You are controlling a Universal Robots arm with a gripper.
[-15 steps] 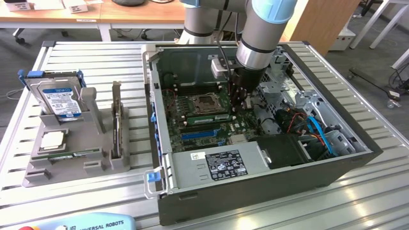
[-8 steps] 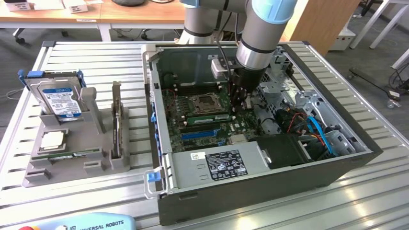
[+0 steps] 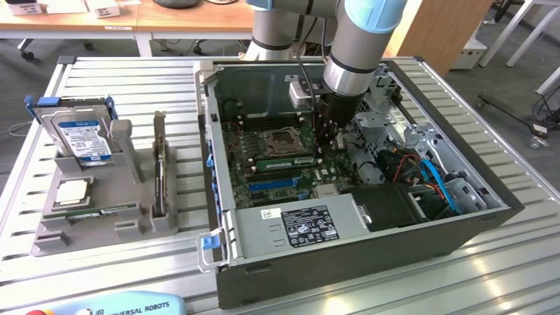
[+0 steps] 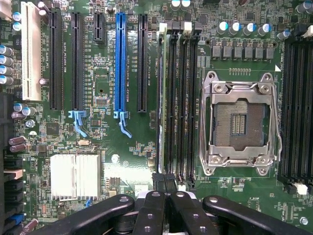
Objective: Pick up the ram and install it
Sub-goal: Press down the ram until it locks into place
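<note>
A ram [image 4: 165,98] stands edge-on in the memory slot furthest from the CPU socket [image 4: 242,122], as a thin pale-green strip. In the exterior view this ram [image 3: 287,159] is a green stick just below the socket [image 3: 282,139]. My gripper [image 4: 164,188] is shut, and its black fingertips [image 4: 157,185] meet right at one end of that stick. Whether they touch it I cannot tell. In the exterior view the gripper [image 3: 330,141] reaches down into the open computer case [image 3: 350,262], over the motherboard.
A grey holder [image 3: 96,197] at the exterior view's left carries a hard drive [image 3: 83,134], a silver CPU chip [image 3: 72,190], another green stick [image 3: 92,211] and an upright card [image 3: 160,170]. The power supply [image 3: 298,226], cables [image 3: 433,177] and case walls hem in the board.
</note>
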